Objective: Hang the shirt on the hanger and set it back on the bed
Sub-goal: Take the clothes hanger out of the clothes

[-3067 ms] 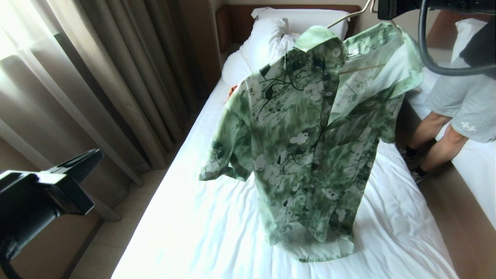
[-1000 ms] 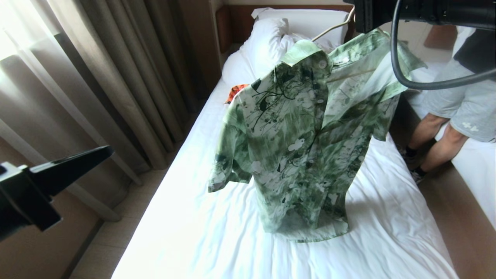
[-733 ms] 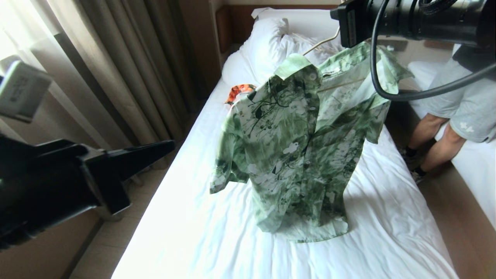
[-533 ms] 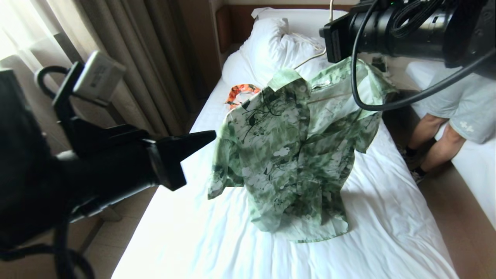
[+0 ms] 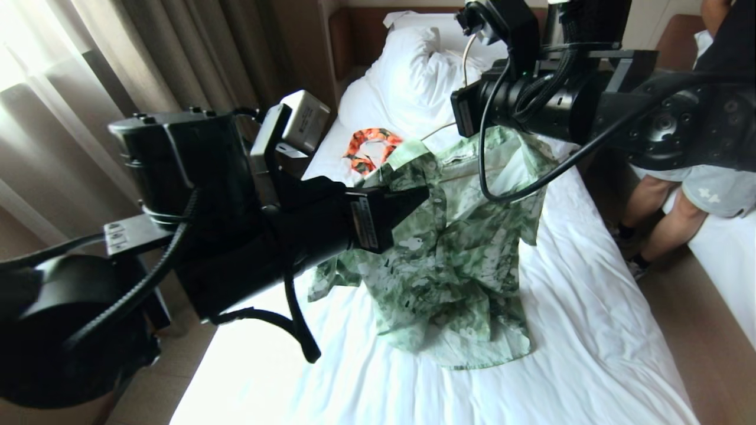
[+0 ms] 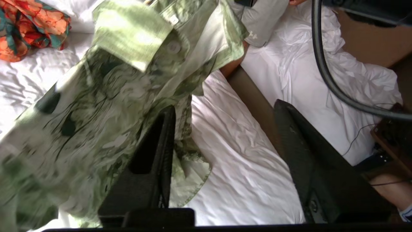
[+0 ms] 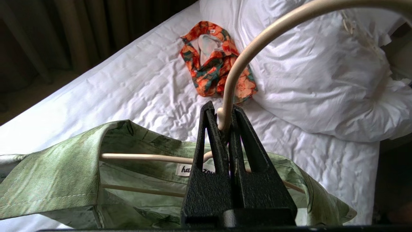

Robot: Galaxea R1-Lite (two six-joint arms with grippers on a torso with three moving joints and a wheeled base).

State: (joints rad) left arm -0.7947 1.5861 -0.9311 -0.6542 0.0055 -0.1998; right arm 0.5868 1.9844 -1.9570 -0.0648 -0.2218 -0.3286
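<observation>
The green and white floral shirt (image 5: 455, 260) hangs on the cream hanger (image 7: 244, 54), its lower half crumpled on the white bed (image 5: 590, 330). My right gripper (image 7: 222, 111) is shut on the base of the hanger's hook, above the collar, and holds it up over the bed. The hanger's bars run inside the shirt's neck (image 7: 64, 167). My left gripper (image 6: 224, 106) reaches in from the left and is open. One finger lies against the shirt's front (image 6: 96, 106), the other is clear of it, and both shirt and sheet show between them.
A small orange patterned garment (image 5: 369, 147) lies near the pillows (image 5: 413, 71) at the head of the bed. Curtains (image 5: 177, 88) hang along the left side. A person's legs (image 5: 661, 218) stand in the gap beside a second white bed (image 5: 726, 260) on the right.
My left arm swung in from the left edge to the shirt's front and its jaws opened. My right arm lowered the hanger, so more of the shirt has piled on the sheet.
</observation>
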